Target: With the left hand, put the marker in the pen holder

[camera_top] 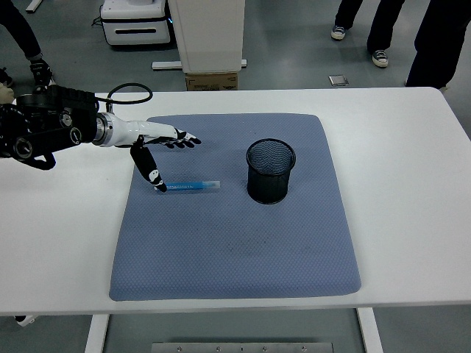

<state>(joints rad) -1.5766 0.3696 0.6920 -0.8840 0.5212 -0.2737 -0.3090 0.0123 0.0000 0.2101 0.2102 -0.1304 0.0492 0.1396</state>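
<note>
Blue and slim, the plastic marker with its clear cap lies flat on the padded grey-blue cloth mat, lengthwise across in front of me, and its near end sits right at the tip of my thumb. My left hand hangs over the mat's upper left corner, spread wide and holding nothing: the four fingers stretch out flat above and beyond the marker, while the thumb drops down toward its end. I judge that spread is there so the marker can be taken between thumb and fingers from above, since it lies too low to be caught from the side. Whether the thumb tip already touches it, I cannot tell.

Off past the marker's far end, well clear of my hand, stands the round black wire-mesh pen holder, upright on the same mat with its mouth open upward. Nothing lies between marker and holder; the mat there is bare. Under the mat is the white table. Beyond the table's far edge I see a cardboard box on the floor and the legs of people standing, none of them reaching over the table.
</note>
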